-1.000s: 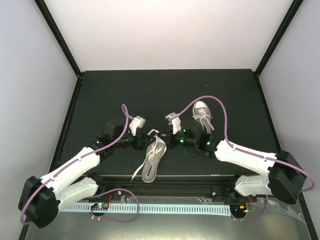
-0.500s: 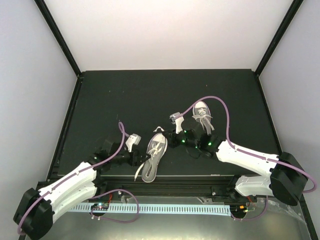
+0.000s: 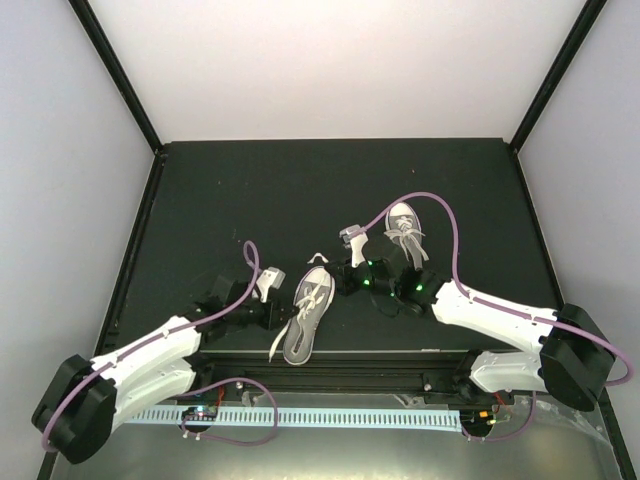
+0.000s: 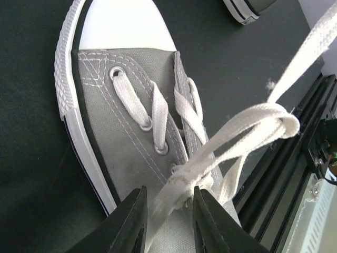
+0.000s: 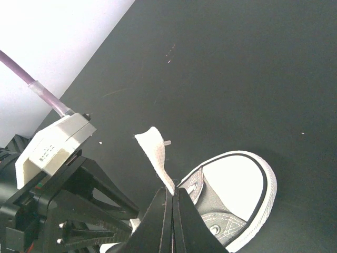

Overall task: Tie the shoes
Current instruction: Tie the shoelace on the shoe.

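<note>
we pinch the limp, slippery lace tip [image 5: 152,147] in our closed right gripper [image 5: 171,191]; the left gripper [image 4: 167,211] narrowly straddles the soft knot [image 4: 179,184], grip unclear.

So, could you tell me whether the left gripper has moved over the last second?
Yes. The left gripper has drawn back toward the table's near edge, nearer the arm bases.

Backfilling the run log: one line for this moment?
left jaws: straddle base of lace loop on near shoe, grip unclear | right jaws: shut on lace end | far shoe: not held
</note>
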Action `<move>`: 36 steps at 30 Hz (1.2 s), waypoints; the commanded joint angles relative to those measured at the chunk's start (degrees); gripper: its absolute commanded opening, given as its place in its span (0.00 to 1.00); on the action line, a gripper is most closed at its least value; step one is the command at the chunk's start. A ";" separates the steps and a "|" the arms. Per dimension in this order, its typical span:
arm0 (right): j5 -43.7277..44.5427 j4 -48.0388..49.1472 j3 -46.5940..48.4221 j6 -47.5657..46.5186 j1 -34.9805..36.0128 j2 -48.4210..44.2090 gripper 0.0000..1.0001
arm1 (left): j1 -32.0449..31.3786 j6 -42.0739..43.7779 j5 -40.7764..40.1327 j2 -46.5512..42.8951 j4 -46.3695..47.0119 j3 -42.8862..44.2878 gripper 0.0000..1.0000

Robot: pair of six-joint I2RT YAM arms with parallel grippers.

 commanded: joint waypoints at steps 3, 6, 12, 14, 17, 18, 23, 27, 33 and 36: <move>0.59 0.19 -0.01 0.18 -0.20 0.03 0.02 | -0.50 1.81 1.15 3.19 4.36 2.42 0.26; 0.72 -0.11 0.03 0.09 -0.20 -0.11 0.02 | -0.43 1.71 1.33 4.05 5.34 2.50 0.21; 2.48 -2.60 -0.03 -0.14 -0.20 -1.95 0.02 | -0.39 0.26 -3.84 2.23 3.19 3.11 0.02; 3.50 -4.50 -0.31 -0.10 -0.21 -3.32 0.01 | -0.35 -0.48 -7.97 0.15 0.52 3.48 0.02; 5.00 -7.42 -1.47 0.27 -0.28 -5.51 0.02 | 0.05 -1.83 -12.22 -1.99 -3.06 3.88 0.02; 5.55 -8.53 -1.95 0.50 -0.28 -6.30 0.02 | 0.21 -2.39 -13.28 -2.34 -4.22 4.03 0.02; 9.63 -14.47 -5.44 3.43 -0.58 -10.41 0.02 | 2.78 -4.54 -16.73 -2.94 -12.30 5.97 0.02; 12.03 -17.76 -10.01 7.56 -1.21 -15.32 0.02 | 6.47 -6.06 -15.74 -3.17 -15.44 6.36 0.02; 15.11 -21.40 -14.19 11.49 -1.63 -20.32 0.02 | 11.20 -6.99 -11.61 -3.58 -17.56 6.11 0.02; 16.87 -24.11 -14.60 12.93 -1.71 -21.43 0.02 | 11.94 -7.31 -10.87 -4.27 -19.00 6.15 0.01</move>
